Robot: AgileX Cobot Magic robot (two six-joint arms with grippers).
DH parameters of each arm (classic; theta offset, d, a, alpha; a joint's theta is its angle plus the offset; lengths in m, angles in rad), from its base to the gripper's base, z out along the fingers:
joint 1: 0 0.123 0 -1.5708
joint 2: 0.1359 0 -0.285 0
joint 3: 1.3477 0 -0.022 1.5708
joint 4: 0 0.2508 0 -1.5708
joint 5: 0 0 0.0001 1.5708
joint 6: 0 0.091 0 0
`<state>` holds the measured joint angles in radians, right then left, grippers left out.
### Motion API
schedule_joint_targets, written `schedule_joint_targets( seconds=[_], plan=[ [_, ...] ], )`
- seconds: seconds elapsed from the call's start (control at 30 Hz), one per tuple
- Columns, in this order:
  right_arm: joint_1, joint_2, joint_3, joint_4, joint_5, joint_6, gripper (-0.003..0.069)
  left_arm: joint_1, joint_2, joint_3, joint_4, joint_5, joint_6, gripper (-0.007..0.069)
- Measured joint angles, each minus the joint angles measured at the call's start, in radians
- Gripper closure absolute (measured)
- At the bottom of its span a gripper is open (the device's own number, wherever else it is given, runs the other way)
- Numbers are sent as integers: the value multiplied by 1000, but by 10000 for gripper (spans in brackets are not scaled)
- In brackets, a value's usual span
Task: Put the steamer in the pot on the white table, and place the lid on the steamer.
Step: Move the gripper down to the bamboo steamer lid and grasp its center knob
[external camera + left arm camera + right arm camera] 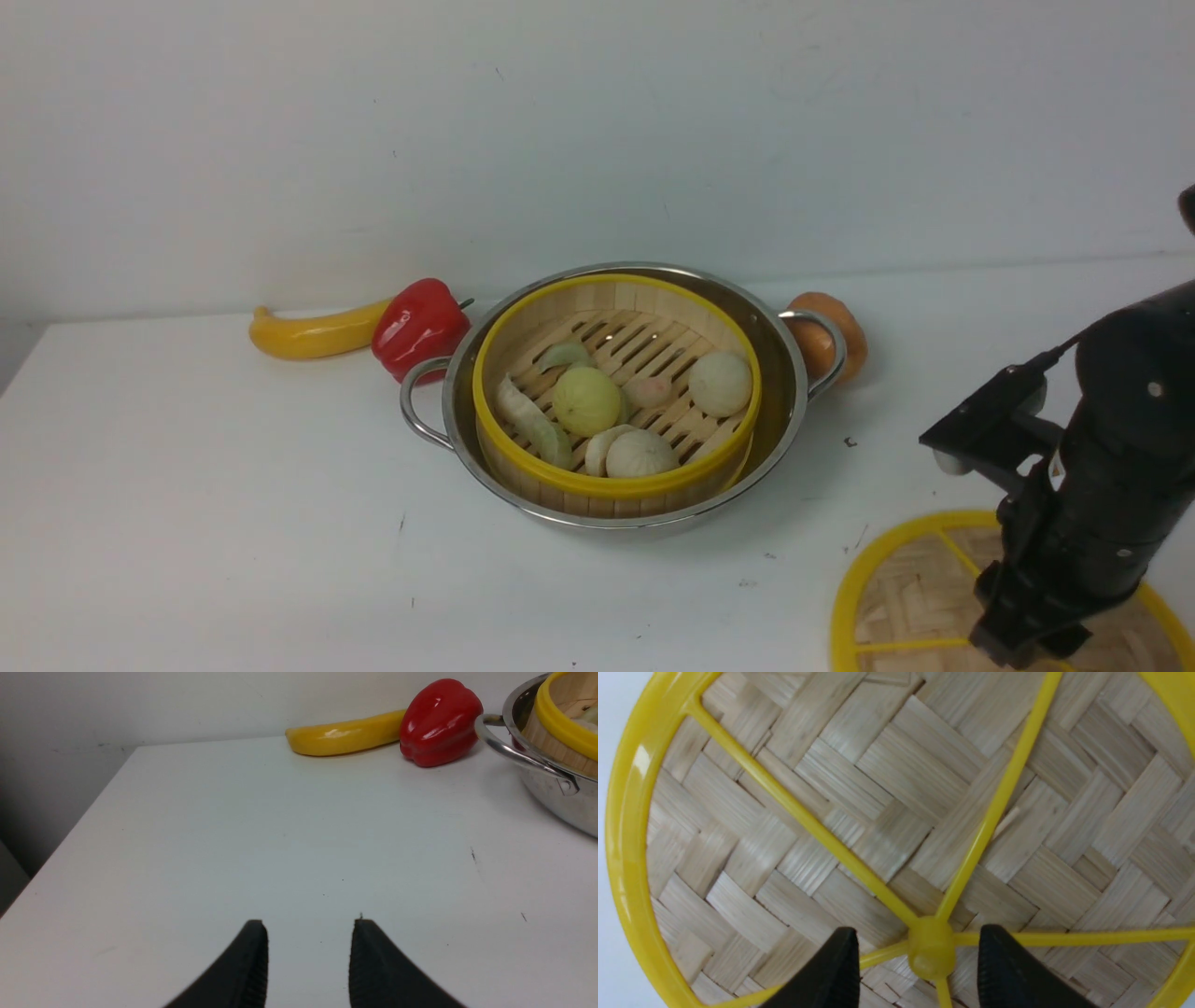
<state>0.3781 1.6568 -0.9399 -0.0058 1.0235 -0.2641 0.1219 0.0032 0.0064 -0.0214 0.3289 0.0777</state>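
Desk [187,523], white and matte with a few dark specks, carries everything and meets a pale wall at the back. The right arm [1111,467], black and bulky, leans down over the near right corner. The pot [782,392], shiny steel with a looped handle on each side, sits mid-desk toward the back. The steamer [616,487] stands upright inside the pot, its yellow rim higher than the pot's rim and its top open. The lid [896,597] lies flat on the desk at the near right, well apart from the pot and partly under the right arm. A long yellow fruit [313,333] lies left of the pot by the wall, touching a red pepper [420,327] just beside the pot's left handle [408,399]. An orange-brown round thing [845,331] sits behind the right handle. Pale buns [586,399] rest on the steamer's slats. The right pincer [917,929] is spread wide, one finger on each side of the lid's centre knob [930,947] with gaps showing, gripping nothing. The left pincer [309,924] is only partly open and empty over bare desk, left of the pot.
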Motion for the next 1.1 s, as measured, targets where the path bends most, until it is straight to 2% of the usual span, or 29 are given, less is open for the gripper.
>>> schedule_joint_targets(
  seconds=[0.3,0.53,0.77,1.1],
  plan=[
    [0,1,0,-16,-3,-3,305,0,0,0,0,0,0,384],
    [-34,1,0,-16,-6,-3,341,0,0,0,0,0,0,384],
    [-41,1,0,53,-5,-49,367,0,0,0,0,0,0,384],
    [-41,1,0,57,-5,-56,368,0,0,0,0,0,0,384]
  ],
)
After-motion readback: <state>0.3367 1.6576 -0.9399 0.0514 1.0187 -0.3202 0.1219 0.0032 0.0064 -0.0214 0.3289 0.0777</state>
